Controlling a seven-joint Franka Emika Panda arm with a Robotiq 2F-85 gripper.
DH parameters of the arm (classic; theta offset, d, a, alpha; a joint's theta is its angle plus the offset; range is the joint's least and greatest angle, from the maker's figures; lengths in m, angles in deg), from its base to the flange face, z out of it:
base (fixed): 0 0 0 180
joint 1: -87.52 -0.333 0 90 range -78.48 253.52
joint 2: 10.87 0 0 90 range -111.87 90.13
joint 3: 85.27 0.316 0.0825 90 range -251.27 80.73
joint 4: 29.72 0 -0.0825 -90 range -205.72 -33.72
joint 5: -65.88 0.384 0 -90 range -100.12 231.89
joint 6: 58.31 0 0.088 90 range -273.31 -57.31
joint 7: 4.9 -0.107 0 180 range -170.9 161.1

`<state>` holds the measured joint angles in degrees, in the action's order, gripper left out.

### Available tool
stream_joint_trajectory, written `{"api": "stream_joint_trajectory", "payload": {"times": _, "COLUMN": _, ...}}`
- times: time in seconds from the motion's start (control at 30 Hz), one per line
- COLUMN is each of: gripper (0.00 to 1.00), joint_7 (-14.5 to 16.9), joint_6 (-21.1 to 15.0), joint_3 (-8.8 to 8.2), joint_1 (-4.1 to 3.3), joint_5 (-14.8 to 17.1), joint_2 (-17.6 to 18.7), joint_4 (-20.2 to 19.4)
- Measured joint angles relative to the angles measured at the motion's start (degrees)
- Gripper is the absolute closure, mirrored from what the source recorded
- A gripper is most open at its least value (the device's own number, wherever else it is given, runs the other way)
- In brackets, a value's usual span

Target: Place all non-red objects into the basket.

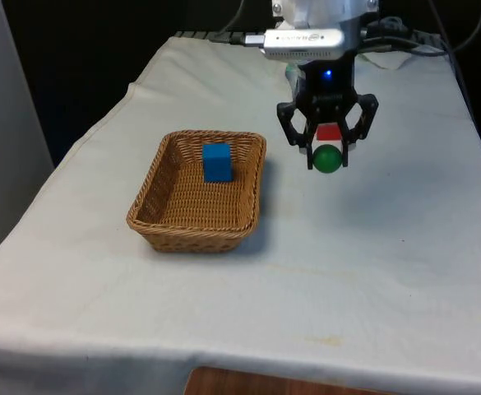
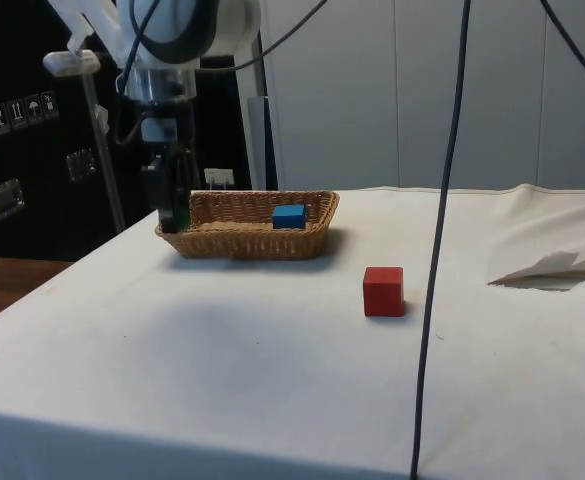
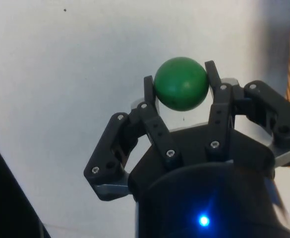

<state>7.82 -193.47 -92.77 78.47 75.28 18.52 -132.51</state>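
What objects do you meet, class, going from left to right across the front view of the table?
Wicker basket with the blue cube inside it → green ball held in the gripper. The red cube sits directly behind the ball, so I leave it unranked.

No lettering is legible here. Small white pictogram stickers [image 2: 19,111] sit on the dark cabinet [image 2: 32,170], at nine o'clock from the basket [image 2: 247,225].
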Motion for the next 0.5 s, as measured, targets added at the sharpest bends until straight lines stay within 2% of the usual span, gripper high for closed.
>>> {"api": "stream_joint_trajectory", "payload": {"times": 0.27, "gripper": 1.0, "joint_7": 1.83, "joint_6": 0.11, "joint_3": -1.26, "joint_1": 0.57, "joint_5": 0.34, "joint_2": -0.29, "joint_4": 0.06}}
{"api": "stream_joint_trajectory", "payload": {"times": 0.5, "gripper": 1.0, "joint_7": 5.04, "joint_6": 0.11, "joint_3": -2.58, "joint_1": 1.72, "joint_5": 1.78, "joint_2": 0.0, "joint_4": 0.23}}
